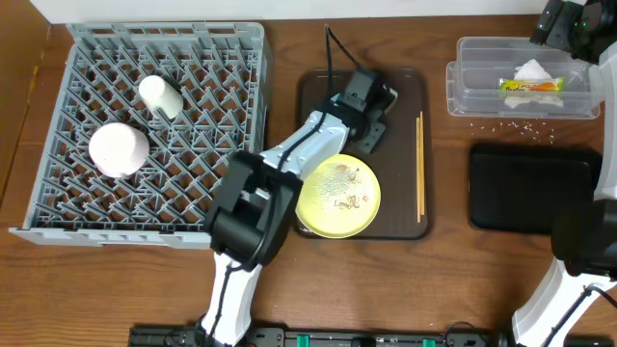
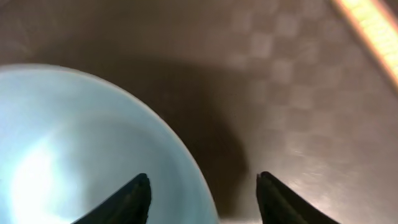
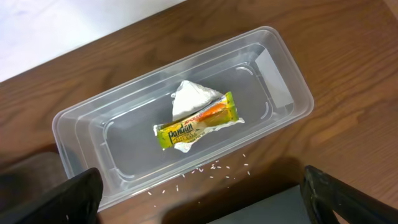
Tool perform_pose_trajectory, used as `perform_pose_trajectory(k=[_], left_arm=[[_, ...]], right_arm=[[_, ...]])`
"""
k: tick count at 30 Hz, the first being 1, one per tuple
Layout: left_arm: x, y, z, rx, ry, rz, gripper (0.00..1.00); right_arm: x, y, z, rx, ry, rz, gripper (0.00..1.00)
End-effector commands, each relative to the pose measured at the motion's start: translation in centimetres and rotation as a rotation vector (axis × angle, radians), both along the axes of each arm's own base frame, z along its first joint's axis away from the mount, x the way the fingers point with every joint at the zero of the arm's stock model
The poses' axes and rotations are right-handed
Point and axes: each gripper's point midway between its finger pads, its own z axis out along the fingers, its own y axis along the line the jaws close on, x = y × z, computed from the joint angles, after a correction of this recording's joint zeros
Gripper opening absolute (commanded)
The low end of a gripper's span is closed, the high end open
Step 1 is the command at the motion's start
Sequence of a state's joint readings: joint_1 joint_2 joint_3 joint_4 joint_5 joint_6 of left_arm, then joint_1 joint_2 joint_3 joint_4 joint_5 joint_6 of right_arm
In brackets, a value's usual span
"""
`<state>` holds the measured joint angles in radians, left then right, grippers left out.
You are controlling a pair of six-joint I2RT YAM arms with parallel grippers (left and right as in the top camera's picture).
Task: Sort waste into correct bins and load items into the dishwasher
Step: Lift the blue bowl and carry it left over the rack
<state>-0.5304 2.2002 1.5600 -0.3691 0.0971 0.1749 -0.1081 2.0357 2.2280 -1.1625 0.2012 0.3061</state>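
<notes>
While the left end effector (image 2: 203, 177) was held half open and empty, the rim of the light blue bowl (image 2: 74, 155) between its fingers (image 2: 132, 200) was best pinched squarely.

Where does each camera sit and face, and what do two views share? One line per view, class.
Overhead: above the table, facing down on dish rack, brown tray, clear tub; left arm, right arm show.
Left wrist: on left arm, facing down at light blue bowl; left tool straddles its rim.
Right wrist: above clear tub, facing down at wrapper and napkin; open right tool at bottom edge.
Shared: overhead and right wrist both show clear tub, wrapper, napkin.
</notes>
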Motion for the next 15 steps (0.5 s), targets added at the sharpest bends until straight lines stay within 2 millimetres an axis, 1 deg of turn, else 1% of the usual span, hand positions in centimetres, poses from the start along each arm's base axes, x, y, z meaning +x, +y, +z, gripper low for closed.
perform_pose_trajectory(k=[1, 4, 7, 10, 11, 14, 15], left_arm=[[-0.1, 0.7, -2.1, 0.032, 0.032, 0.04, 0.45], [0.0, 0.7, -2.0, 0.013, 0.039, 0.081, 0.25], [0.5, 0.4, -1.0, -0.015, 0.018, 0.105, 0.08], [0.9, 0.2, 0.8, -0.038, -0.01, 0.113, 0.08], [1.0, 0.1, 1.8, -0.049, -0.025, 0.114, 0.08], [1.8, 0.4, 5.7, -0.111, -0.076, 0.164, 0.08], [2.1, 0.7, 7.3, -0.136, -0.098, 0.186, 0.08]], right_arm=[[0.0, 0.1, -0.2, -0.006, 0.008, 0.008, 0.99], [0.0, 0.1, -0.2, -0.006, 0.008, 0.008, 0.99], [0.0, 0.1, -0.2, -0.006, 0.008, 0.008, 0.99], [0.0, 0.1, -0.2, -0.006, 0.008, 0.008, 0.99], [0.0, 0.1, -0.2, -0.006, 0.008, 0.008, 0.99], [0.0, 0.1, -0.2, -0.006, 0.008, 0.008, 0.99], [0.0, 0.1, -0.2, -0.006, 0.008, 0.008, 0.99]])
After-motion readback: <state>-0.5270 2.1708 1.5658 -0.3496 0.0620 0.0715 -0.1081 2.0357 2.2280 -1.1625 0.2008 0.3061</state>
